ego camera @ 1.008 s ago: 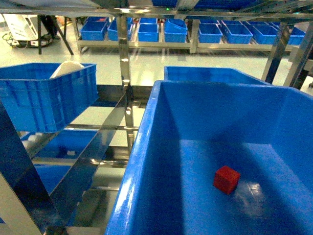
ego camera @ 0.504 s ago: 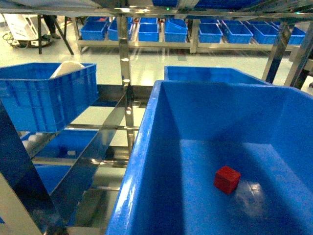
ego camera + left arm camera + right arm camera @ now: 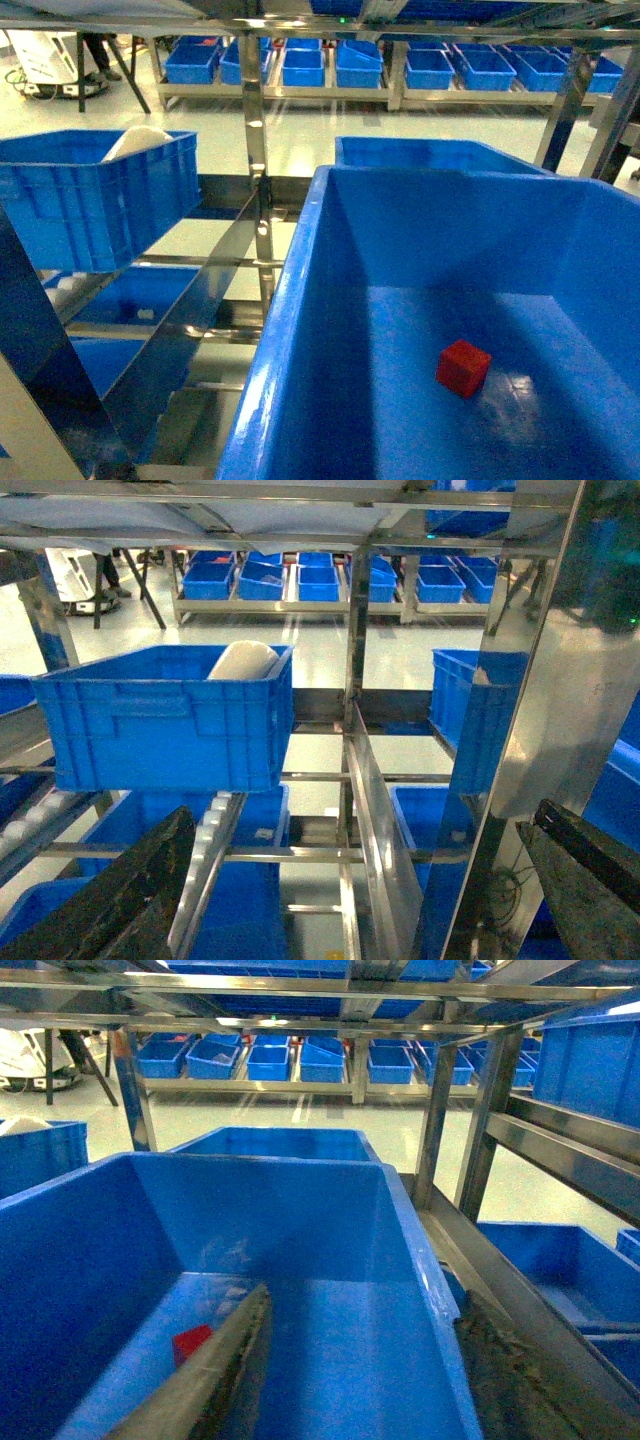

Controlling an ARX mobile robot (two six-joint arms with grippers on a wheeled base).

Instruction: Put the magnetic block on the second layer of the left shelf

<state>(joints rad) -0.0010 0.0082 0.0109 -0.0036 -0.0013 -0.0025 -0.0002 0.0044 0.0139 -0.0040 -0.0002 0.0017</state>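
Steel shelving fills every view; head camera alone shows the red block whole, both tools spread.

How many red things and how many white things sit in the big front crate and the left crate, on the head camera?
Red: 1, the magnetic block in the front crate
White: 1, a rounded object in the left crate
Total: 2

Glossy blue plastic crate; shiny steel rack (polished); cube seemingly matt.
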